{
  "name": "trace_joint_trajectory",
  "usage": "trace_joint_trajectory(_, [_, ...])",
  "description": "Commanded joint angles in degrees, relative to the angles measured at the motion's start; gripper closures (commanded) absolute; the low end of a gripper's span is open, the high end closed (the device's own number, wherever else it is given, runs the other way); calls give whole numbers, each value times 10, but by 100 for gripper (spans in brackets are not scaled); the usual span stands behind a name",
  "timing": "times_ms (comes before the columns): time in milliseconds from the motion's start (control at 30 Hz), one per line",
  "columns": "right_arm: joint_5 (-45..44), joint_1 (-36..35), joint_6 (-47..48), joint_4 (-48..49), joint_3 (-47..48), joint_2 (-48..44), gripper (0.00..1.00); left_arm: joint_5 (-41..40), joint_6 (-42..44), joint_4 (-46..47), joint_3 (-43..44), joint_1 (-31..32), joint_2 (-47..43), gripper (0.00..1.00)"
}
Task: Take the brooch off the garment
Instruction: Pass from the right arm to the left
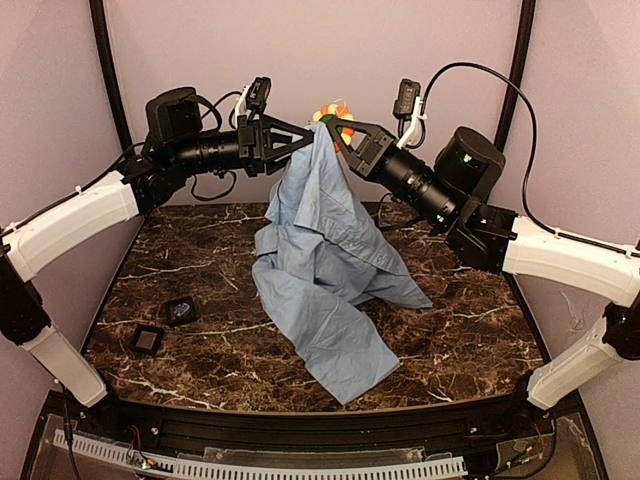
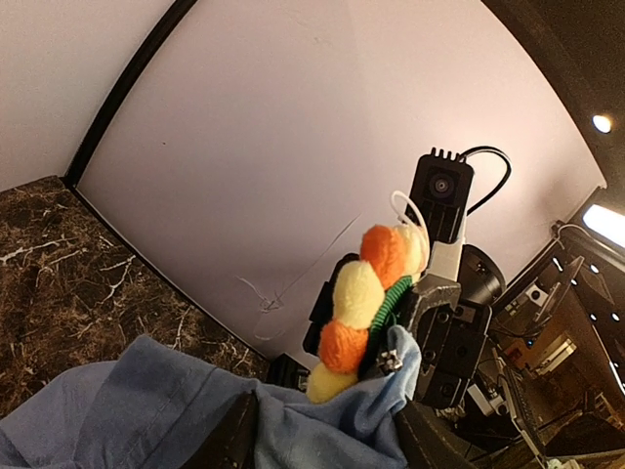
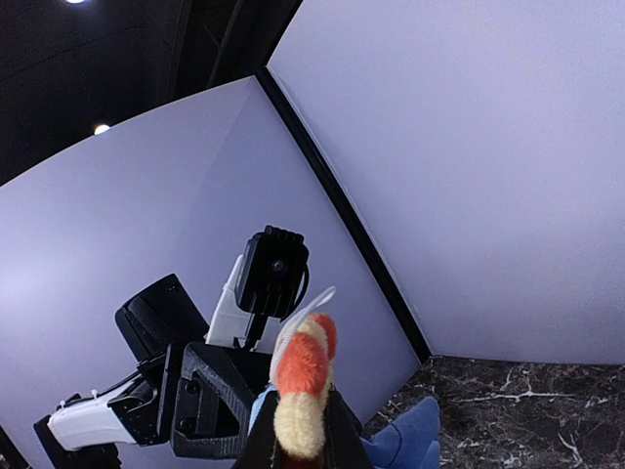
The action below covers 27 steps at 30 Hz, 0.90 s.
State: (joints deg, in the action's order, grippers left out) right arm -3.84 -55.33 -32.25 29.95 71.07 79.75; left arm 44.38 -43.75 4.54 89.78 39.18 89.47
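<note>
Hanging vertically: garment (image 1: 320, 250), brooch (image 1: 333, 112) topmost.

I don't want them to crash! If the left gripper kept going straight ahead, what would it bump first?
Probably the brooch, right ahead above the garment it grips, with the right gripper just behind. Depth is hard to judge.

No text, label, brand, number or sign can be read in any of the views.
</note>
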Motion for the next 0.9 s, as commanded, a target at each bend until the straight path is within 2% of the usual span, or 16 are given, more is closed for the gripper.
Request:
trace_joint_trajectory(0, [10, 3, -15, 34, 6, 6, 100, 23, -15, 40, -6, 5, -6, 57])
trace_joint_trajectory(100, [13, 3, -20, 33, 7, 10, 100, 24, -19, 51, -8, 5, -8, 59])
trace_joint_trajectory(167, [16, 3, -25, 33, 7, 13, 100, 26, -23, 60, -9, 5, -8, 67])
trace_joint_trajectory(267, [19, 2, -35, 31, 3, 15, 100, 28, -32, 72, -15, 5, -9, 87])
trace_joint_trajectory(333, [19, 2, -37, 26, 1, 15, 100, 30, -32, 74, -18, 5, -10, 97])
trace_joint_trajectory(633, [3, 3, -41, -5, -20, -4, 99, 29, -13, 50, -46, 5, -31, 99])
trace_joint_trajectory(733, [-4, 4, -39, -37, -23, -14, 81, 27, 13, -1, -46, 4, -38, 99])
trace_joint_trajectory(867, [-19, 9, -32, -97, -27, -32, 47, 24, 75, -98, -49, -3, -55, 99])
